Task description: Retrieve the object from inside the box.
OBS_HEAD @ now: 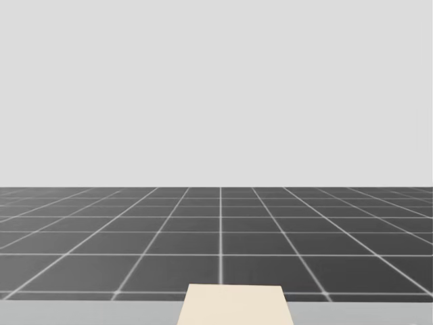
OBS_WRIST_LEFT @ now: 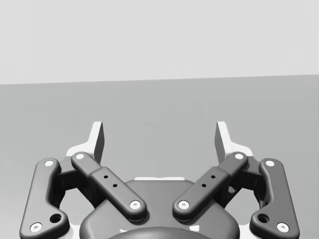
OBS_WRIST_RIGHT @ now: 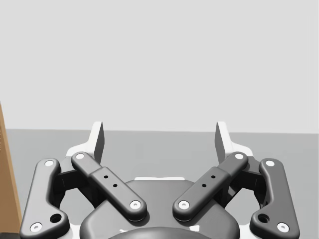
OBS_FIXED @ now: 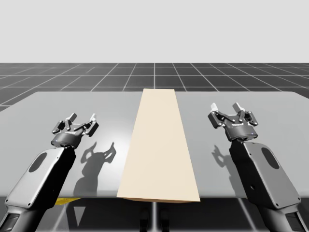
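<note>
Clock reference: the table (OBS_FIXED: 72, 104) as the high view shows it, with 12 o'clock at the far edge and 6 o'clock at the edge nearest my torso. The box (OBS_FIXED: 158, 150) is long, beige and flat-topped. It lies along the 6-to-12 line through the table's centre, and its near end reaches the 6 o'clock edge. Its top face is unbroken, so the object inside is hidden and its position within the box cannot be told. The left gripper (OBS_FIXED: 83, 117) stands at about 9 o'clock, well apart from the box, on the left arm (OBS_FIXED: 38, 179) that enters from the 7 o'clock corner. In the left wrist view the left gripper (OBS_WRIST_LEFT: 160, 132) has its fingers (OBS_WRIST_LEFT: 97, 142) spread wide, with only bare table between them. The right gripper (OBS_FIXED: 225, 106) stands at about 3 o'clock, also well apart from the box, on the right arm (OBS_FIXED: 265, 174). In the right wrist view the right gripper (OBS_WRIST_RIGHT: 160, 132) is spread equally wide and grips nothing. A brown side of the box (OBS_WRIST_RIGHT: 6, 164) shows beside it, on the side toward my left arm. In the head view, the box's (OBS_HEAD: 235, 306) far end lies on a strip of table (OBS_HEAD: 88, 313), with the gridded floor (OBS_HEAD: 220, 237) beyond it.
</note>
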You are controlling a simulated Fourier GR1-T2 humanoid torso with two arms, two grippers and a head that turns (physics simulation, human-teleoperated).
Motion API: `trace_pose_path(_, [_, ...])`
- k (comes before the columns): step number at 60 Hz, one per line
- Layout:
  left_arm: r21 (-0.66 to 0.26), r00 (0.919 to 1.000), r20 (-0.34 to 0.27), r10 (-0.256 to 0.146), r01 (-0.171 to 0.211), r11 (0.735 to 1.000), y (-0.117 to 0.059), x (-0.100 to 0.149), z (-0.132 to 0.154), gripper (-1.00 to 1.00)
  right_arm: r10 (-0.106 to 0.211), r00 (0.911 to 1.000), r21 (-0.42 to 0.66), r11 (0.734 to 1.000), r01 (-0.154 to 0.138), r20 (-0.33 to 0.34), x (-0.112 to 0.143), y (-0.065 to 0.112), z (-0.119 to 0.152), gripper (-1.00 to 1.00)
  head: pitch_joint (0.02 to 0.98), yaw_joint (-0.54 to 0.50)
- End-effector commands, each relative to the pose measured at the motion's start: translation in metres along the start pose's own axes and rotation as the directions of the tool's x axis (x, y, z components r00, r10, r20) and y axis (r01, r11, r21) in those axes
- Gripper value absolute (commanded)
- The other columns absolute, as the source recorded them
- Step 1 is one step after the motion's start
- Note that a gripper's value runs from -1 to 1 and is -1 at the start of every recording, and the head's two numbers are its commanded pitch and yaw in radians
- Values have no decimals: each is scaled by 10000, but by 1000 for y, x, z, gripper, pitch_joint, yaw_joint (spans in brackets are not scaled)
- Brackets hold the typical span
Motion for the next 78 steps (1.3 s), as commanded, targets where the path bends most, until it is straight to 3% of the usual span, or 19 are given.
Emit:
trace_pose_path(1, [-28, 10000, -10, -53, 53, 10000, 0, -1, 0, -1000, -59, 9999, -73, 10000, 58, -122, -1, 2, 3, -1000, 66, 13])
trace_pose_path(7, [-80, 9997, -189, -175, 174, 9998, 0, -3, -2, -1000, -62, 9991, 210, 9998, 71, -424, -2, -2, 1, -1000, 68, 13])
trace_pose_path(12, [-446, 9937, -880, -687, 650, 9969, -2, -11, -5, -1000, 344, 9957, 546, 9981, -297, -865, -10, -8, 0, -1000, 67, 12])
trace_pose_path(15, [-957, 9788, -1392, -1501, 1376, 9859, -9, -21, -4, -1000, 466, 9898, 1093, 9935, -319, -1344, -17, -9, 1, -1000, 66, 13])
trace_pose_path(18, [-1414, 9685, -1720, -1803, 1569, 9774, -17, -27, -3, -1000, 488, 9780, 1887, 9820, -98, -2030, -23, -8, 2, -1000, 67, 13])
trace_pose_path(19, [-1651, 9618, -1768, -2091, 1804, 9696, -21, -30, -2, -1000, 698, 9768, 2113, 9771, -260, -2026, -25, -6, 4, -1000, 67, 12])
trace_pose_path(22, [-2162, 9595, -1679, -2260, 1878, 9581, -27, -33, 1, -1000, 950, 9728, 2693, 9624, -354, -2114, -30, -2, 6, -1000, 68, 10])
trace_pose_path(28, [-3270, 9611, -1178, -2498, 2000, 9236, -40, -37, 8, -1000, 1038, 9733, 3538, 9350, -253, -2045, -35, 6, 12, -1000, 70, 8])
trace_pose_path(32, [-4242, 9582, -762, -2757, 2191, 8786, -56, -39, 17, -1000, 1216, 9731, 4166, 9086, -298, -1957, -40, 15, 17, -1000, 69, 8])
trace_pose_path(40, [-5640, 9563, -43, -2924, 2392, 7904, -90, -38, 38, -1000, 1463, 9741, 5139, 8570, -377, -1725, -45, 32, 25, -1000, 71, 3])
trace_pose_path(45, [-6396, 9613, 146, -2750, 2203, 7364, -112, -36, 50, -1000, 1631, 9766, 5745, 8167, -541, -1399, -48, 46, 30, -1000, 75, 2])
trace_pose_path(50, [-6792, 9579, 225, -2862, 2247, 6987, -124, -39, 57, -1000, 1588, 9788, 6263, 7783, -435, -1293, -50, 57, 37, -1000, 75, 0])
trace_pose_path(52, [-6944, 9551, 273, -2951, 2305, 6817, -128, -41, 60, -1000, 1257, 9842, 6517, 7584, -145, -1245, -51, 63, 41, -1000, 76, -1])
trace_pose_path(54, [-6984, 9550, 268, -2954, 2293, 6780, -129, -41, 61, -1000, 1185, 9866, 6607, 7505, -151, -1120, -52, 67, 42, -1000, 77, -2])
trace_pose_path(57, [-7107, 9515, 316, -3061, 2368, 6624, -132, -43, 63, -1000, 1189, 9874, 7017, 7124, -117, -1043, -53, 75, 48, -1000, 79, -3])
trace_pose_path(64, [-7157, 9517, 309, -3056, 2345, 6578, -133, -44, 64, -1000, 1097, 9892, 7436, 6687, -13, -969, -54, 84, 56, -1000, 80, -4])
trace_pose_path(68, [-7151, 9501, 314, -3103, 2383, 6572, -133, -44, 64, -1000, 953, 9909, 7502, 6611, 87, -954, -55, 92, 60, -1000, 83, -8])
trace_pose_path(72, [-7152, 9459, 329, -3229, 2480, 6535, -134, -46, 64, -1000, 1039, 9903, 7448, 6673, -9, -920, -58, 99, 63, -1000, 84, -11])
trace_pose_path(78, [-7215, 9412, 329, -3362, 2551, 6437, -136, -49, 65, -1000, 1056, 9893, 7620, 6475, 82, -1004, -64, 109, 66, -1000, 86, -16])
